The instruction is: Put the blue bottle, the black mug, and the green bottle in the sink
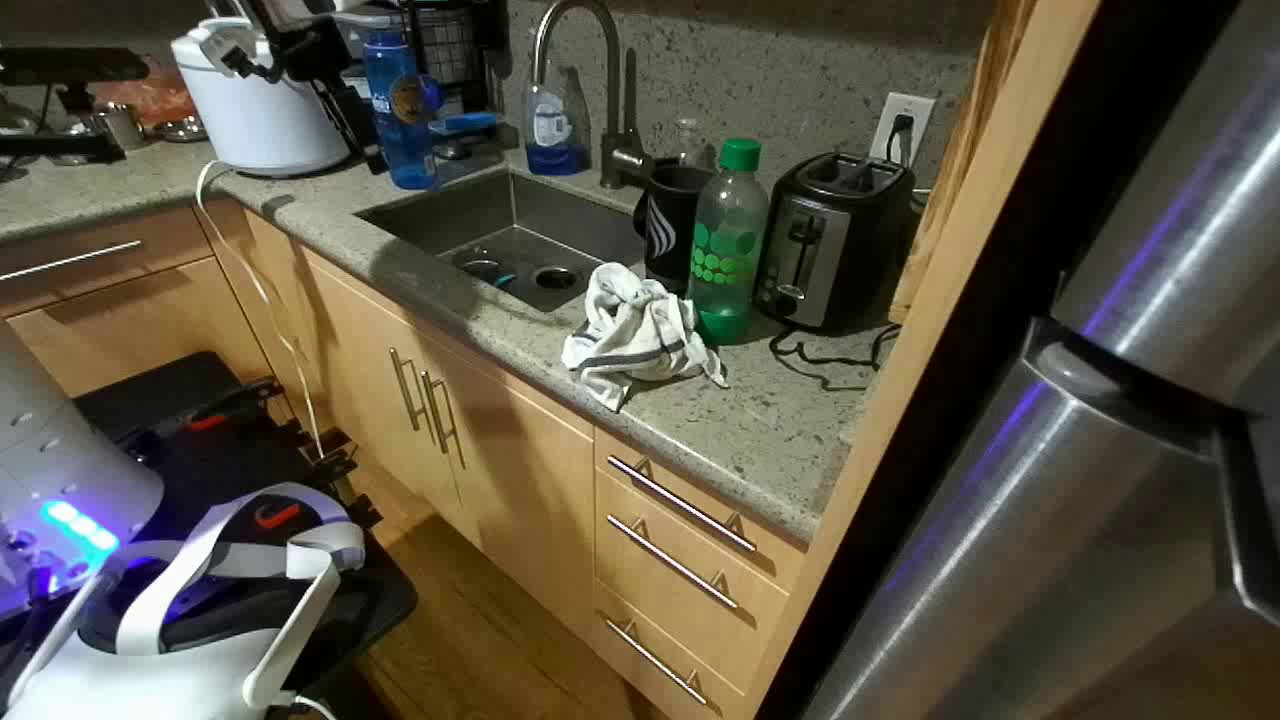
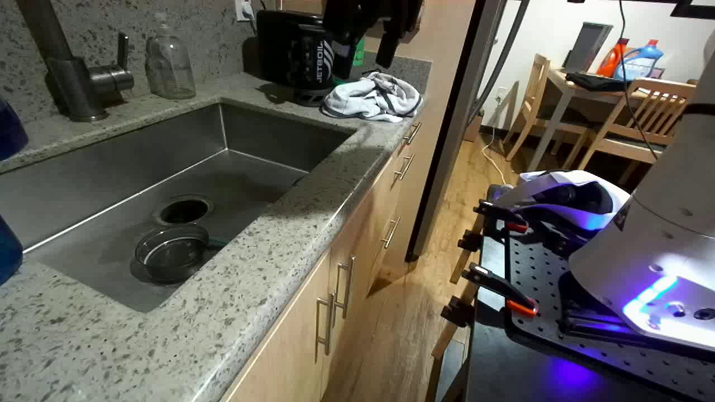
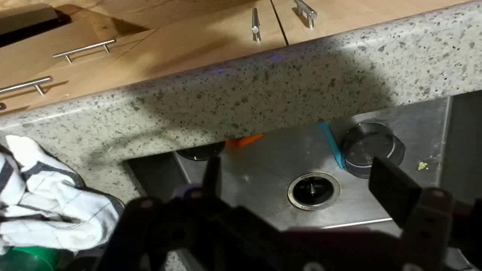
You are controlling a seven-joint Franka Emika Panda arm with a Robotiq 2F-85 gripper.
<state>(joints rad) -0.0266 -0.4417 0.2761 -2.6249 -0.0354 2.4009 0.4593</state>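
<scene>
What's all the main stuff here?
Blue bottle: 1, blue, counter
Black mug: 1, black, counter
Green bottle: 1, green, counter
Sink: 1, grey, in counter
Faucet: 1, grey, by sink
Labelled bottle: 1, bluish, by faucet
Clear bottle: 1, clear, by faucet
Towel: 1, white, counter
Toaster: 1, black, counter
Rice cooker: 1, white, counter
Container: 1, clear, in sink
Fridge: 1, silver, beside counter
Headset: 1, white, platform
Chairs: 2, tan, background
Arm: 1, white, platform
Gripper: 1, black, over sink

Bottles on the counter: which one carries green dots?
The green bottle, beside the toaster; the blue bottle, bottle of blue liquid and clear bottle show none.
</scene>
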